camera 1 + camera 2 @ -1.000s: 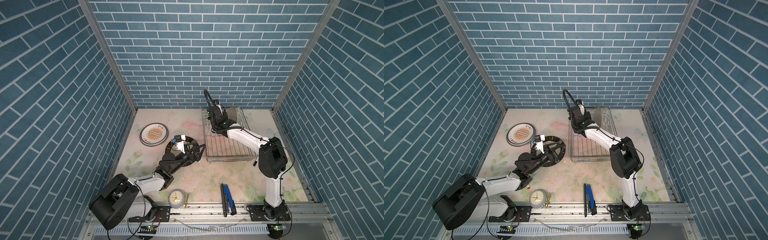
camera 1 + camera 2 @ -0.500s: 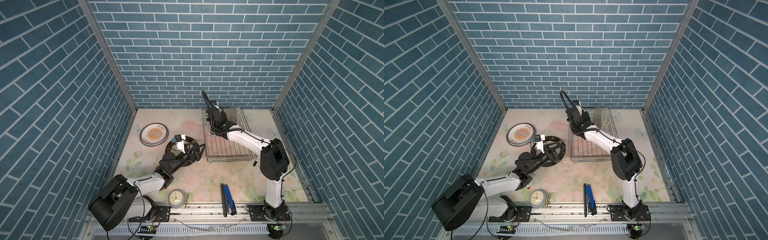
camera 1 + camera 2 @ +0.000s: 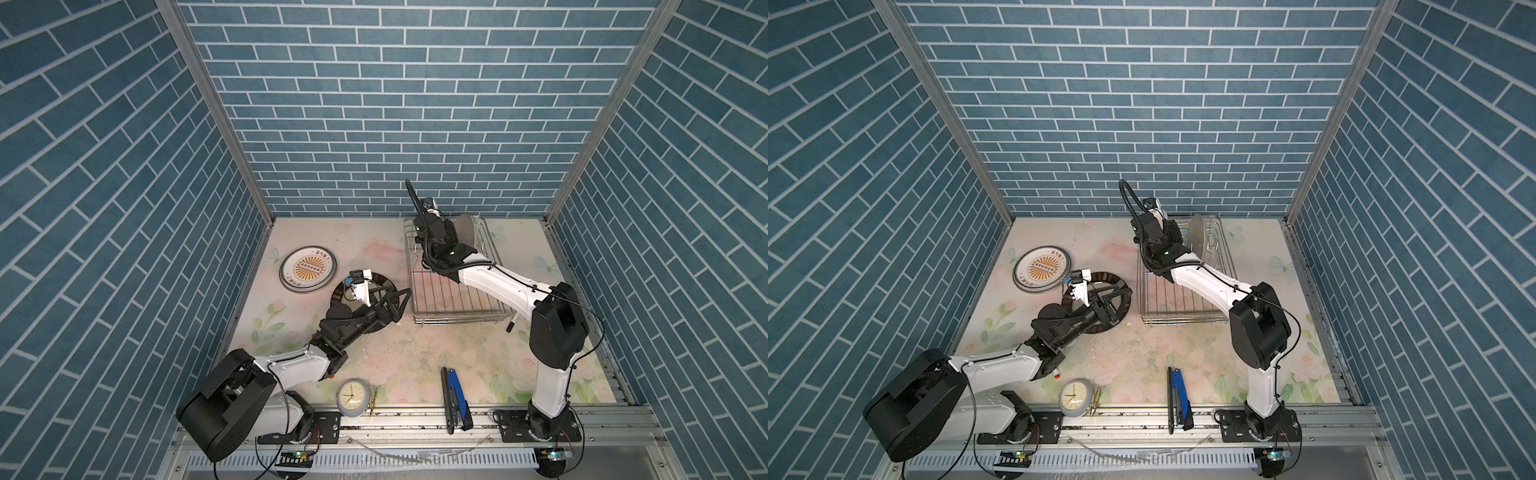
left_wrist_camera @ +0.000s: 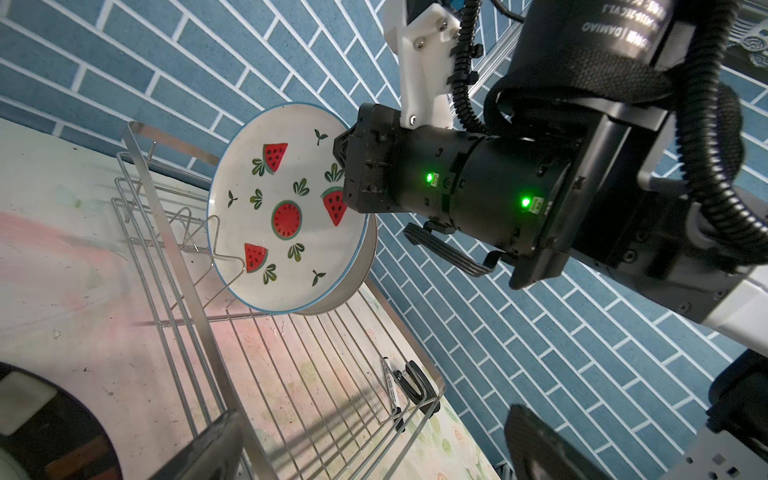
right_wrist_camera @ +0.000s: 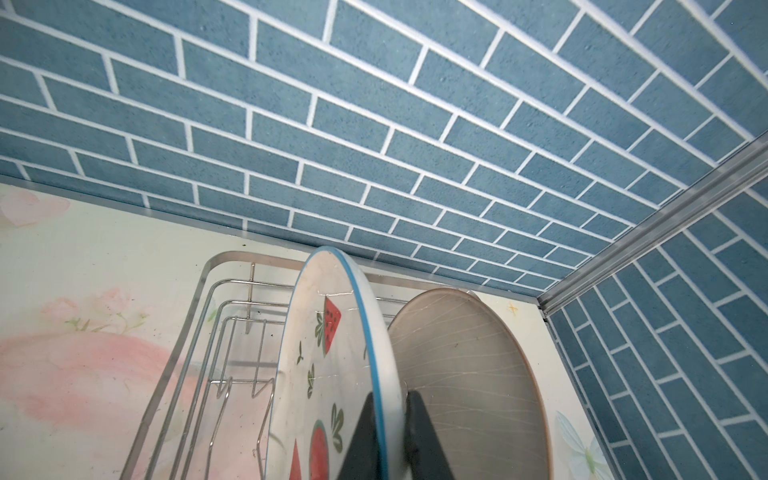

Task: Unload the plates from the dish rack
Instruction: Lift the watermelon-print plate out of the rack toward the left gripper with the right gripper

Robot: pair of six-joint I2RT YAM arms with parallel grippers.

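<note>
The dish rack (image 3: 457, 322) (image 3: 1183, 318) (image 4: 174, 232) (image 5: 183, 340) stands on the right of the table. At its far end two plates stand upright. One is a white plate with watermelon motifs and a blue rim (image 4: 286, 216) (image 5: 324, 374). Behind it stands a greyish plate (image 3: 465, 230) (image 3: 1196, 237) (image 5: 469, 374). My right gripper (image 3: 451, 232) (image 5: 392, 419) is shut on the watermelon plate's rim. My left gripper (image 3: 399, 305) (image 3: 1117, 303) (image 4: 374, 453) stands open over a dark-rimmed plate (image 3: 380, 282) lying left of the rack. An orange-motif plate (image 3: 307, 269) (image 3: 1042, 268) lies flat further left.
A small clock (image 3: 351, 397) and a blue and black tool (image 3: 455, 399) lie near the front edge. A marker pen (image 3: 511, 322) (image 4: 390, 384) and a black clip (image 4: 411, 384) lie by the rack's near right corner. Brick walls close in three sides.
The right arm's elbow has shifted slightly to the right with the gripper still shut on the watermelon plate's rim. The left arm has not moved.
</note>
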